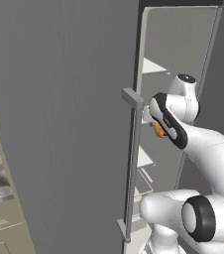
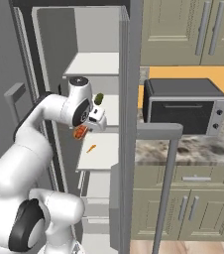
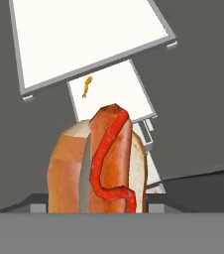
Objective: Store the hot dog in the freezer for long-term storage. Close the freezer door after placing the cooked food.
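Fingers (image 3: 96, 206) are clenched on the hot dog (image 3: 101, 163), one item: a smooth orange-red sausage in a rounded tan bun, topped with a single wavy red line of sauce. In the right base view the hot dog (image 2: 79, 132) hangs below the hand, inside the open freezer (image 2: 96, 64) and above a flat white shelf (image 2: 101, 151). One small orange piece of food (image 2: 91, 148) lies on that shelf, apart from the hot dog; one small dark green item (image 2: 99, 98) sits on the shelf above. White shelves are stacked in the compartment, at least three countable, all flat and rectangular with plain matte faces. The left base view shows the hot dog (image 1: 159, 130) as an orange patch beside the arm's dark wrist joint. The freezer door (image 1: 59, 124) stands open at right; the closed door at left is plain grey and faintly ribbed, carrying one long vertical bar handle (image 1: 133, 168) on two square brackets. To the right of the fridge, one dark toaster oven (image 2: 186, 106) with two round knobs stands on a marbled stone counter (image 2: 203, 149), beige panelled cabinets (image 2: 193, 30) above and below. No brands, labels or legible writing appear anywhere.
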